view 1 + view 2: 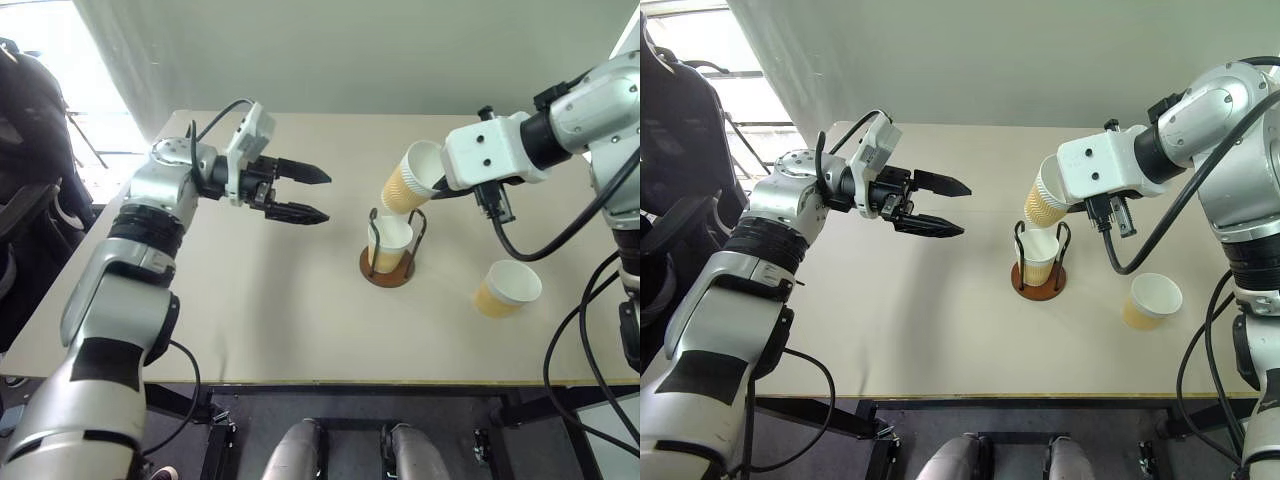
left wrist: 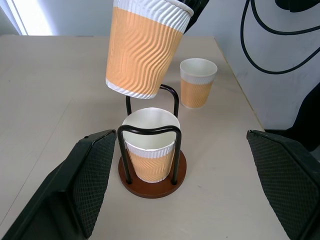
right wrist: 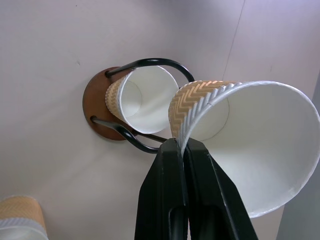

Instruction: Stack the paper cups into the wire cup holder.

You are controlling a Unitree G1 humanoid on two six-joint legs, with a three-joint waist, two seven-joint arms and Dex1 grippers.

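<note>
Right claw [image 3: 184, 150] pinches a light, easily crushed paper cup [image 1: 410, 180] by its thin rim above the wire holder [image 1: 388, 262]; left claw [image 1: 300, 192] spread.

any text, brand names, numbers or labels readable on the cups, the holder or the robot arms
None: no words, brands, numbers or signs can be read in these views.
Held paper cup: a wavy embossed pattern, no print.
Cup in the wire holder: plain.
Cup standing on the table: plain.
Holder base: bare brown disc.
Left gripper and right gripper: no markings.
</note>
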